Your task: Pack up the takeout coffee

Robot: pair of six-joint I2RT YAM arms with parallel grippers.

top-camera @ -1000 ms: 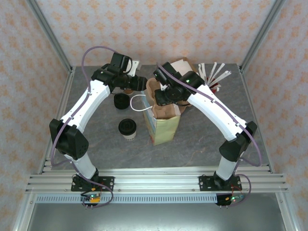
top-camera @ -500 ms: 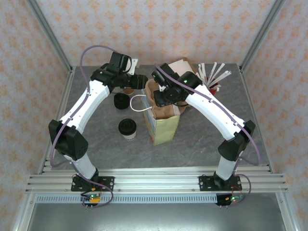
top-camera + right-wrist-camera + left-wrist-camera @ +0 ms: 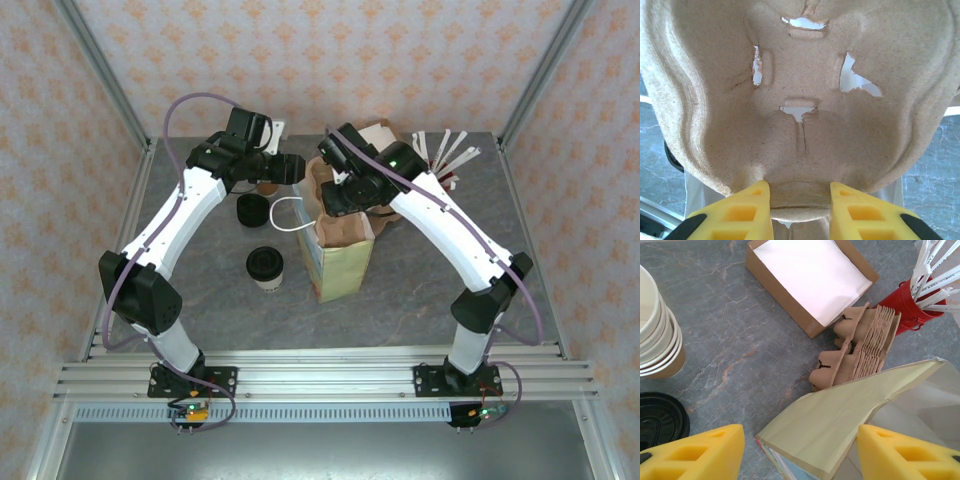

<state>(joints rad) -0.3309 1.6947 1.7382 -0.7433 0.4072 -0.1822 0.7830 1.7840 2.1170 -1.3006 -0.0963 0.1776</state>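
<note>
Takeout coffee [image 3: 265,266]: one, upright on table [image 3: 420,290], just left of paper bag [image 3: 342,262], near side of left gripper [image 3: 289,170]; left arm nearer. Left fingers apart, empty, by bag's far rim. One pulp carrier [image 3: 805,100] clamped in right gripper [image 3: 800,212] over bag mouth. One bag.

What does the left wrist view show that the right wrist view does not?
Left wrist: the open left gripper over the open paper bag, a stack of lidless cups, black lids, a cardboard box of white paper, a stack of pulp carriers and a red holder of white wrapped sticks.
Right wrist: one pulp carrier close up, pinched at its edge by the right gripper.
Both: the grey marbled table and yellow fingertips along the bottom edge.
</note>
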